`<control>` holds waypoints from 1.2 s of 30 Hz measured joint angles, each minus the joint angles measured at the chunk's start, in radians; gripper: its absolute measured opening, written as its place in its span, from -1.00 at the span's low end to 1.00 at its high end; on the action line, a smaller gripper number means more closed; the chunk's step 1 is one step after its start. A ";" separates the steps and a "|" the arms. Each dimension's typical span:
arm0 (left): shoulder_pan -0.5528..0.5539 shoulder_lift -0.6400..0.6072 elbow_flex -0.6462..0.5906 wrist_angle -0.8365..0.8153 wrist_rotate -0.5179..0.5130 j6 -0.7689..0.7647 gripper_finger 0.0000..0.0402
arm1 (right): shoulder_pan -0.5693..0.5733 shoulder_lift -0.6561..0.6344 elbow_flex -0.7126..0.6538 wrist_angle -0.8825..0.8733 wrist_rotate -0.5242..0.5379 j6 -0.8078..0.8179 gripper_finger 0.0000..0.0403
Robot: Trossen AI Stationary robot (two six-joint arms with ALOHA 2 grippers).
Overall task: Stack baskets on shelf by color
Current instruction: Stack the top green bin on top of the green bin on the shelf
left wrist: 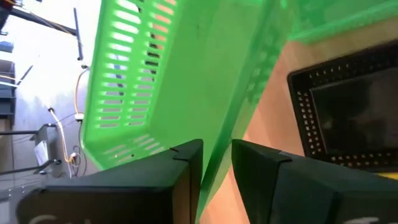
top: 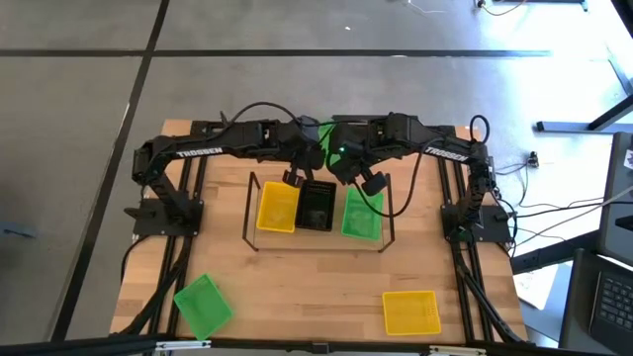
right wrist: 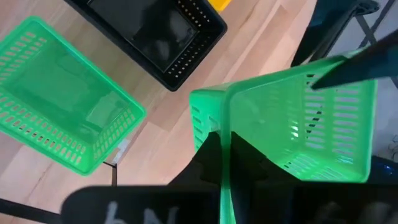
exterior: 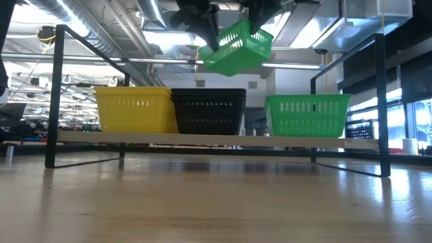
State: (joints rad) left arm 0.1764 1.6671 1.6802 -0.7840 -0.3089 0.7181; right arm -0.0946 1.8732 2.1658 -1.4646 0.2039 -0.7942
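My right gripper holds one green basket (exterior: pixel 236 46) in the air above the shelf (exterior: pixel 202 140). In the high view the arms hide most of this basket (top: pixel 322 132). Only my right gripper (right wrist: pixel 224 149) is shut on one of its walls. A yellow basket (top: pixel 277 208), a black basket (top: pixel 316 206) and a second green basket (top: pixel 361 214) stand side by side on the shelf board, each on its base. My left gripper is opening around a wall of the held green basket at its rim (left wrist: pixel 227 134), one finger (left wrist: pixel 186 165) on each face. The basket is lifted clear and tilted. My right gripper pinches another wall by its edge (right wrist: pixel 224 124), with its fingers (right wrist: pixel 202 168) on either side. The basket hangs clear above the shelf.
A third green basket (top: pixel 203 305) lies on the table near its near-left corner. A second yellow basket (top: pixel 410 311) lies near the near-right corner. Black wire frames (exterior: pixel 57 94) stand at both short ends of the shelf. Bare tabletop lies between the shelf and the near edge.
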 joint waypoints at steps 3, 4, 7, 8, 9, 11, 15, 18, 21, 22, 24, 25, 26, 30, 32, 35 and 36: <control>-0.003 0.007 0.002 0.008 -0.003 -0.009 -0.60 | 0.000 0.000 0.000 0.000 0.002 0.004 -0.99; -0.006 0.008 0.001 0.006 -0.008 -0.009 -0.60 | 0.000 0.000 0.000 -0.001 0.002 0.004 -0.99; -0.015 0.007 0.001 0.009 -0.025 -0.010 -0.60 | 0.000 0.000 0.000 -0.009 0.002 0.003 -0.99; -0.020 0.007 0.001 0.011 -0.031 -0.010 -0.61 | 0.000 0.000 0.000 -0.013 0.002 0.003 -0.99; -0.023 0.006 0.000 0.013 -0.037 -0.010 -0.61 | 0.000 0.000 0.000 -0.017 0.002 0.003 -0.99; -0.031 0.001 0.000 0.028 -0.061 -0.005 -0.60 | 0.000 0.000 0.000 -0.017 0.003 0.003 -0.99; -0.044 -0.010 0.000 0.036 -0.126 0.023 -0.59 | 0.000 -0.001 0.000 -0.015 0.007 0.003 -0.99; -0.054 -0.012 0.000 0.039 -0.146 0.025 -0.59 | 0.000 -0.001 0.001 -0.018 0.008 0.003 -0.99; -0.067 -0.022 0.000 0.038 -0.147 0.025 -0.59 | 0.001 -0.001 0.001 -0.023 0.007 0.004 -1.00; -0.073 -0.027 0.000 0.039 -0.146 0.025 -0.59 | 0.000 -0.001 0.001 -0.025 0.007 0.004 -1.00; -0.086 -0.030 0.000 0.040 -0.145 0.032 -0.59 | 0.000 -0.001 0.001 -0.030 0.007 0.005 -1.00; -0.091 -0.034 0.000 0.036 -0.140 0.036 -0.59 | 0.000 -0.001 0.001 -0.034 0.008 0.006 -1.00; -0.096 -0.040 -0.002 0.030 -0.138 0.040 -0.59 | 0.000 -0.001 0.001 -0.034 0.010 0.007 -1.00; -0.114 -0.069 0.000 0.038 -0.145 0.045 -0.59 | 0.000 -0.001 0.001 -0.033 0.009 0.007 -1.00; -0.120 -0.077 0.001 0.049 -0.165 0.033 -0.59 | 0.000 -0.001 0.001 -0.033 0.009 0.024 -1.00; -0.127 -0.103 0.002 0.044 -0.229 -0.015 -0.59 | 0.000 -0.002 0.001 -0.038 0.019 0.092 -1.00; -0.129 -0.113 0.003 0.049 -0.256 -0.033 -0.59 | 0.000 -0.004 0.001 -0.044 0.024 0.127 -1.00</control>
State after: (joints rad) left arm 0.0475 1.5536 1.6836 -0.7349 -0.5654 0.6854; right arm -0.0948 1.8695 2.1670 -1.5081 0.2276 -0.6670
